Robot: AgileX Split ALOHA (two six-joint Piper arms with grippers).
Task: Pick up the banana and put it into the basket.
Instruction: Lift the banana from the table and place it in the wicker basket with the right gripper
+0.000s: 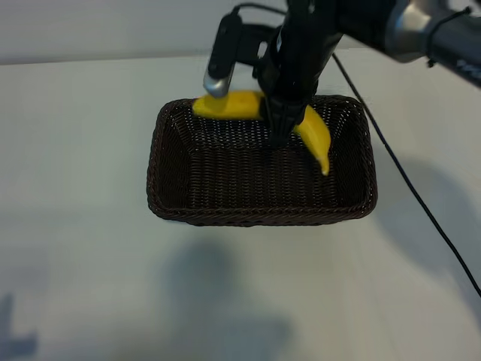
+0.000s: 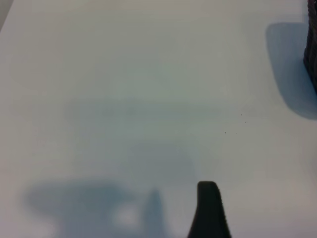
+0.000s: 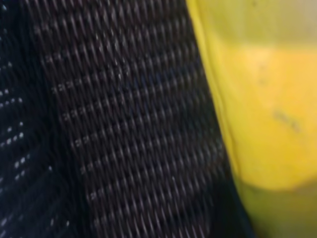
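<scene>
Black fingers of the right gripper (image 1: 276, 124) are clamped about the middle of the banana (image 1: 233, 104), the jaws standing partly open only because the fruit fills them. The gripper points steeply down into the far side of the basket (image 1: 173, 214). The banana hangs crosswise in that grip: its thick end reaches over the basket's far rim on the left side of the outside view, and its tapered tip (image 1: 323, 162) droops down inside the basket on the other side. Up close in the right wrist view, yellow peel (image 3: 267, 114) sits against dark wicker weave (image 3: 124, 124), but the fruit is still high, at about the height of the basket's rim.

Carrying seems done; this is the placing step. Next the banana should come a little toward the basket's middle, so its thick end clears the rim, and then the jaws should widen to let it settle.

At the table's (image 2: 124, 89) left side, the left gripper (image 2: 208, 213) is parked with jaws wide and holds nothing.
</scene>
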